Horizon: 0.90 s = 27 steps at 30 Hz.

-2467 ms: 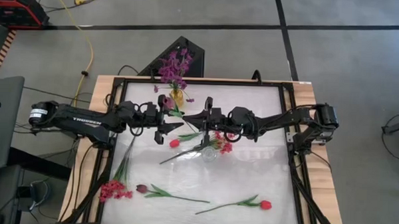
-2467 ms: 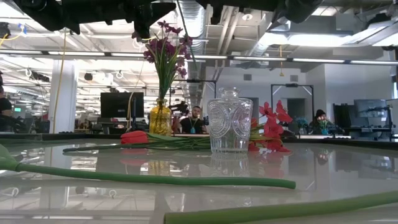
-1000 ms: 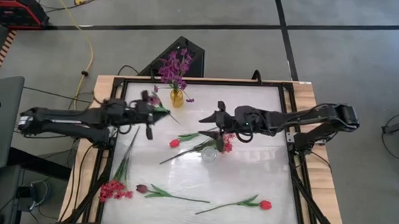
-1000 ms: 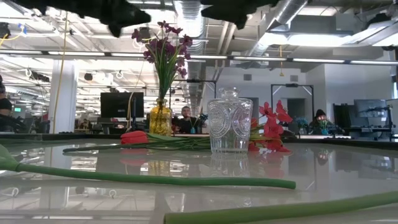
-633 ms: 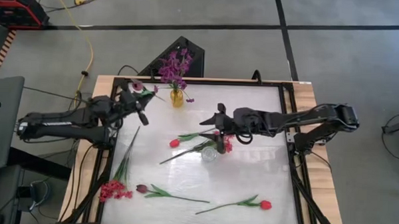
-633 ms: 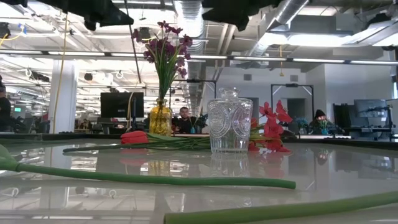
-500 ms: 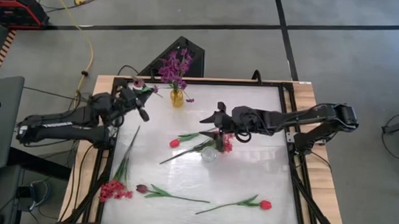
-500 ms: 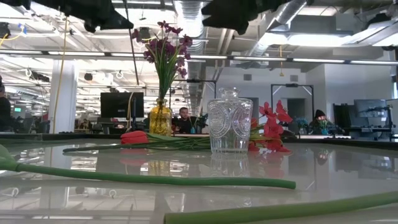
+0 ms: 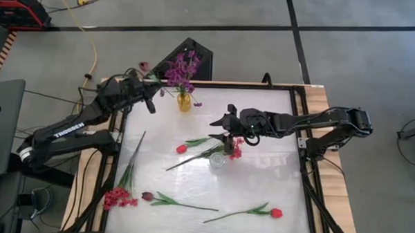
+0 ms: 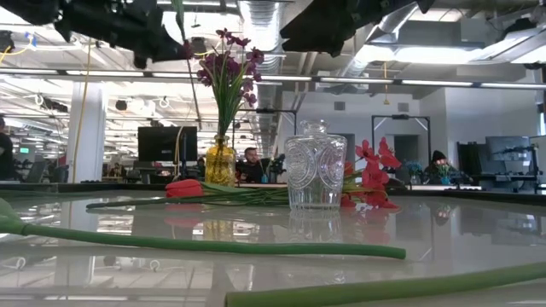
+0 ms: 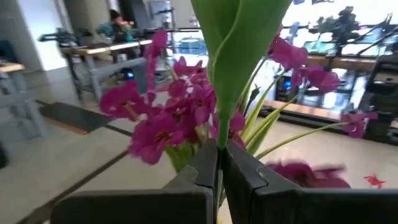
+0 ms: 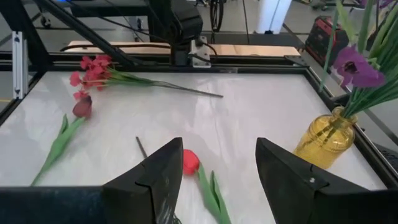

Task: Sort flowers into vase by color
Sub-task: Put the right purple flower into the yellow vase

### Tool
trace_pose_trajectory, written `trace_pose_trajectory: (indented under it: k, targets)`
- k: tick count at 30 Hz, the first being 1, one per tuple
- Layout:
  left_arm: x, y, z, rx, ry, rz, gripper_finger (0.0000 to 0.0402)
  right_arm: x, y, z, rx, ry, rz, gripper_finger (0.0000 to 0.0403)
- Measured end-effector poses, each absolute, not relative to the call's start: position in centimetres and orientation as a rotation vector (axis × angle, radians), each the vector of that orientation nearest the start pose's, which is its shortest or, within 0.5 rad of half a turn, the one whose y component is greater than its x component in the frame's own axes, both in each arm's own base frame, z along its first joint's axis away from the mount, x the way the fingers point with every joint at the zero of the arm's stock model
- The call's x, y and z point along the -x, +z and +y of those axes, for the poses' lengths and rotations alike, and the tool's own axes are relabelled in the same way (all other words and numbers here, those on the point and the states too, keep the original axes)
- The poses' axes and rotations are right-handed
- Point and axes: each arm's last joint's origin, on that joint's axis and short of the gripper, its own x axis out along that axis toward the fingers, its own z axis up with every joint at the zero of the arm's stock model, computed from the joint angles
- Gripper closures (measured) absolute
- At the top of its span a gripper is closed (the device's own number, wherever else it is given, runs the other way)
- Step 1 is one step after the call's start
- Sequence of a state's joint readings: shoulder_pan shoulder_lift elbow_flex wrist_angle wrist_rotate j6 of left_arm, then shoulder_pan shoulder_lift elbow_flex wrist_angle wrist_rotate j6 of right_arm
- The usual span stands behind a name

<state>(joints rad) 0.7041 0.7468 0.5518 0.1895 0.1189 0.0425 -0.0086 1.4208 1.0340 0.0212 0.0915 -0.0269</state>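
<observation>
My left gripper [image 9: 153, 91] hovers over the table's far left corner, shut on a green-stemmed flower with a small purple bloom [image 9: 143, 65]. It is just left of the yellow vase [image 9: 184, 102] holding purple flowers [image 9: 181, 68]. My right gripper [image 9: 218, 122] hangs open above mid-table, over the clear glass vase [image 9: 218, 160]. A red tulip [image 9: 181, 149] and a red cluster [image 9: 234, 151] lie by that vase. Another red cluster [image 9: 119, 197], a maroon tulip [image 9: 147, 195] and a red tulip [image 9: 276, 213] lie near the front edge. My left gripper pinches the flower's thin stem [image 11: 219, 138] between its two shut fingers, just below a broad green leaf [image 11: 241, 50]. The flower is lifted clear of the table. Its lower stem [image 10: 191, 81] hangs down below the gripper beside the purple flowers.
A black frame [image 9: 300, 144] runs around the white tabletop. The flowers' long stems [image 9: 183, 205] lie spread across the near half. In the low view people sit at desks [image 10: 252, 162] beyond the table.
My left gripper has swung from mid-table toward the far left corner, turning as it went. It carries the purple flower to a spot beside the yellow vase. The flower stays pinched and clear of the table.
</observation>
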Motion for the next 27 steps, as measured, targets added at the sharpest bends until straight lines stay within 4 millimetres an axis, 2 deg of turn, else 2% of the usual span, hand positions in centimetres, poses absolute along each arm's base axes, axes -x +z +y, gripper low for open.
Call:
trace_pose_trajectory:
  k: [9, 20, 27]
  targets:
    - [-15.6, 27.9, 13.5, 0.014, 0.53, 0.026, 0.0401, -31.9, 29.1, -0.5, 0.039, -0.094, 0.389, 0.0175]
    - [-15.0, 28.9, 13.0, -0.022, 0.535, -0.039, 0.0401, -31.8, 28.8, -0.6, 0.029, -0.109, 0.426, 0.0175]
    - [-15.6, 28.2, 13.6, -0.02, 0.573, -0.004, 0.0401, -31.8, 28.8, -0.8, 0.043, -0.114, 0.418, 0.0176]
